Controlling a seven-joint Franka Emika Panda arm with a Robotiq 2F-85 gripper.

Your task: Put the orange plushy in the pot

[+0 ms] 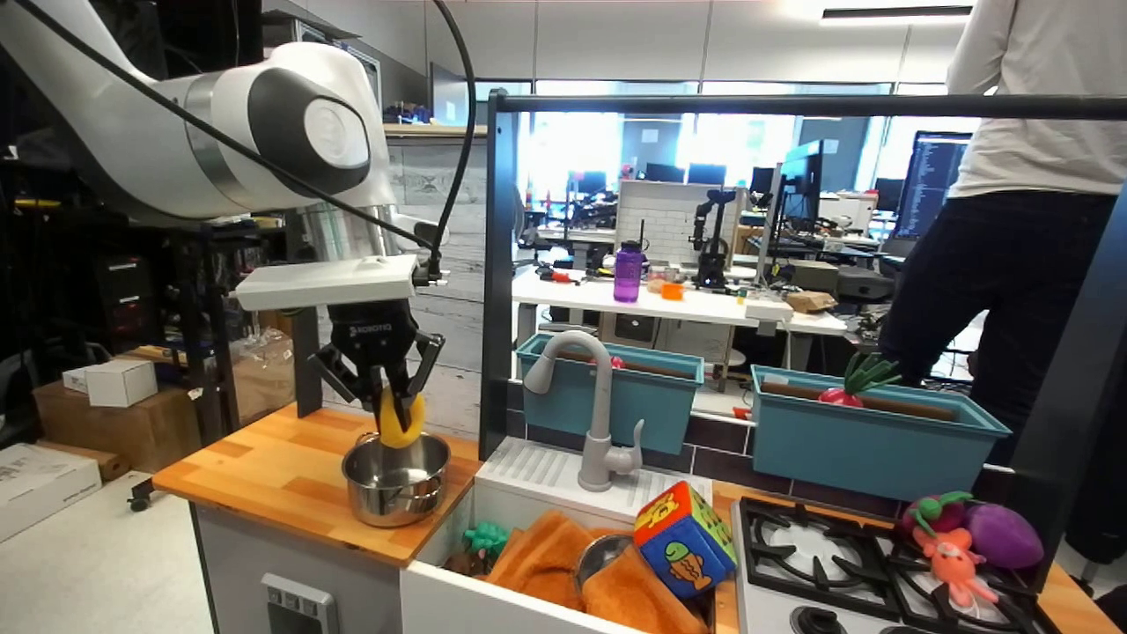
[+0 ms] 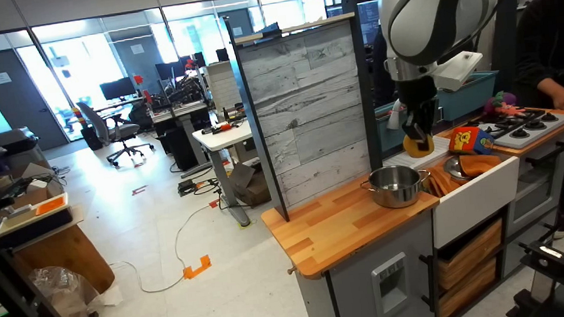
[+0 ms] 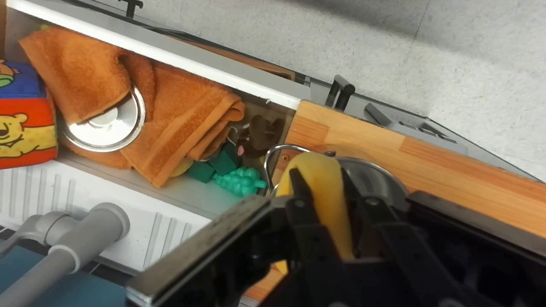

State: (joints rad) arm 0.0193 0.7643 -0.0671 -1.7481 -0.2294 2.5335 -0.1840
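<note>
Because both fingers [image 3: 303, 189] press in on its sides, the orange plushy [image 1: 403, 433] hangs clamped in the gripper [image 1: 393, 423], its body bulging out below their tips. Beneath the fingers stands the pot [image 2: 396, 194], upright on the wooden counter [image 2: 319, 237]; the plushy is above it and apart from its rim in an exterior view, and covers part of it in the wrist view. How squarely it hangs over the opening, I cannot tell. To the left of the fingers in the wrist view is the white sink [image 2: 477, 201]: near them lies a green toy [image 3: 241, 181], then orange cloths [image 3: 187, 123], one partly covering a silver lid [image 3: 111, 128], and beyond those a colourful cube [image 3: 27, 111]. The faucet [image 1: 602, 414] rises to the fingers' right in an exterior view, with teal bins [image 1: 872, 449] behind. Well apart from the fingers, a pink toy [image 1: 953, 563] rests on the stove [image 1: 810, 541], a purple toy [image 1: 1005, 535] just beside it. Above the fingers is the white arm [image 1: 158, 150].
</note>
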